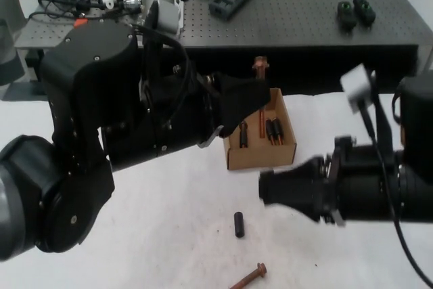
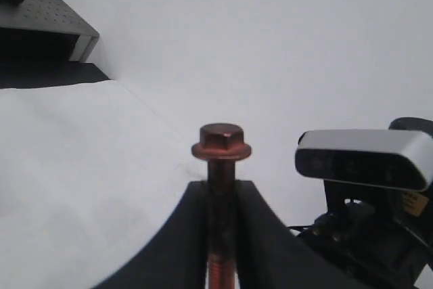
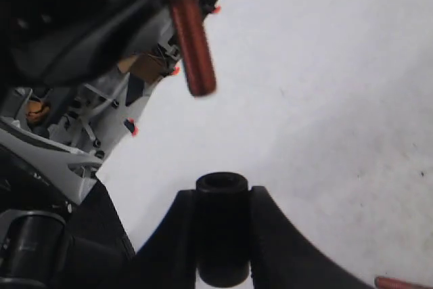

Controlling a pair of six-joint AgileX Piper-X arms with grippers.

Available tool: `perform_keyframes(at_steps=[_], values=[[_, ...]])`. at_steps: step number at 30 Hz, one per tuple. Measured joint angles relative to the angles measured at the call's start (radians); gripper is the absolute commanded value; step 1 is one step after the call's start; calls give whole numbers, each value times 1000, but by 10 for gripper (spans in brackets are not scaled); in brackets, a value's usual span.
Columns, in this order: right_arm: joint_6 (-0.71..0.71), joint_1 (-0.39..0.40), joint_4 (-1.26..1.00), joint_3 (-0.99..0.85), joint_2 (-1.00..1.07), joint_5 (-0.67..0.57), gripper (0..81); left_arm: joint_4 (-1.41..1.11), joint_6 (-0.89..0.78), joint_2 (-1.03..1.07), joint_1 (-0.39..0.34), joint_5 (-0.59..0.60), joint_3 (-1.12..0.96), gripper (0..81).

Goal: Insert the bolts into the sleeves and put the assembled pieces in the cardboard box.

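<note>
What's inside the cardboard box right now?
Black sleeves and copper bolts lie in the box, count unclear. The left pincer, shut on another bolt, covers the box's far left corner; what lies there is hidden.

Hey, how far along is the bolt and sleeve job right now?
Several assembled pieces lie in the cardboard box. In hand: the left hand grips a bolt, the right hand a sleeve, not yet joined. Left: one loose sleeve and loose bolt on the table.
</note>
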Motion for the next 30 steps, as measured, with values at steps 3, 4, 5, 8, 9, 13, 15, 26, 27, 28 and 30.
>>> perform_keyframes(at_steps=[3,4,5,8,9,13,15,26,27,28,30], values=[[12,0,-60,0,0,7,20,-10,-11,0,0,4,0,7],[13,0,-72,0,0,10,20,-10,-15,0,0,9,0,7],[12,0,-85,0,0,12,20,-10,-17,0,0,13,0,7],[15,0,-101,0,0,18,20,-10,-17,0,0,18,0,7],[15,0,-103,0,0,25,20,-10,-17,0,0,18,0,7],[15,0,-124,4,0,51,20,-10,-17,0,0,18,0,7],[15,0,-147,3,0,58,20,-15,-17,0,0,18,0,7],[15,2,-219,3,0,90,20,-18,-25,0,0,83,0,34],[10,2,-219,3,0,90,20,-18,-25,0,0,90,0,72],[3,2,-219,3,0,90,20,-13,-25,0,0,92,0,139],[-13,2,-219,3,0,99,20,-8,-25,0,0,92,0,321]])
